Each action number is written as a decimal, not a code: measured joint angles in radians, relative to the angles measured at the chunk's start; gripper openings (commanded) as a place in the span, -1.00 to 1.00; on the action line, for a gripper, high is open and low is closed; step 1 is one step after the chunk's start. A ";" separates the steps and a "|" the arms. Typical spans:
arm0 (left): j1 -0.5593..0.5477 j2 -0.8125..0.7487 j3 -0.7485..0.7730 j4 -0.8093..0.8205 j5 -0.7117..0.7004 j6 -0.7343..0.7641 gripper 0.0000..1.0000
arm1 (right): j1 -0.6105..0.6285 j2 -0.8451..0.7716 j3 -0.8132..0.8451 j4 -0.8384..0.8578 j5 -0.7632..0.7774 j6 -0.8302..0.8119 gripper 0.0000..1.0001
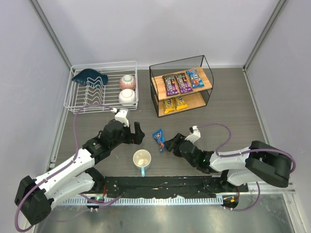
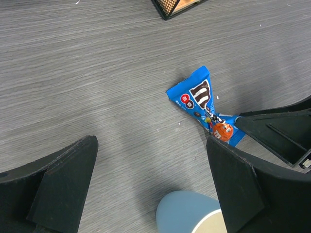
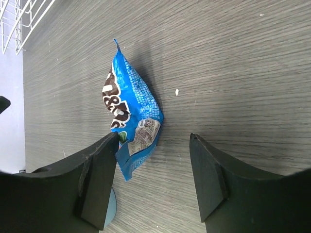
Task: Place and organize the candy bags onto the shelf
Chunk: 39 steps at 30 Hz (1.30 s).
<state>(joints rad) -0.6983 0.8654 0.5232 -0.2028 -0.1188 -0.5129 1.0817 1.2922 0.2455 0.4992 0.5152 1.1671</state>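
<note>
A crumpled blue candy bag (image 1: 158,139) lies on the grey table between my two grippers; it also shows in the left wrist view (image 2: 203,104) and the right wrist view (image 3: 130,121). My right gripper (image 1: 171,145) is open, its left finger (image 3: 95,179) touching the bag's near end, the bag not between the fingers. My left gripper (image 1: 138,133) is open and empty, left of the bag. The black-framed wooden shelf (image 1: 207,90) at the back holds two purple bags (image 1: 177,84) and a blue bag (image 1: 195,77) on top, two yellow bags (image 1: 174,104) below.
A blue mug (image 1: 142,160) stands just in front of the bag, between the arms, and shows in the left wrist view (image 2: 192,213). A white wire dish rack (image 1: 102,87) at the back left holds a blue dish and two bowls.
</note>
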 measured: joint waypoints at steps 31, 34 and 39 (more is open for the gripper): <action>0.000 0.000 0.000 0.000 -0.002 0.000 0.99 | 0.005 0.097 0.016 0.149 -0.016 0.041 -0.70; 0.000 0.000 0.000 0.000 -0.002 0.000 1.00 | 0.005 0.106 0.015 0.167 -0.020 0.055 -0.98; 0.000 0.000 0.000 0.000 -0.002 0.000 0.99 | 0.006 0.068 -0.006 0.152 -0.015 0.074 -0.98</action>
<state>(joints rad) -0.6983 0.8658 0.5232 -0.2031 -0.1204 -0.5129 1.0874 1.3602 0.2398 0.6510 0.5003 1.2415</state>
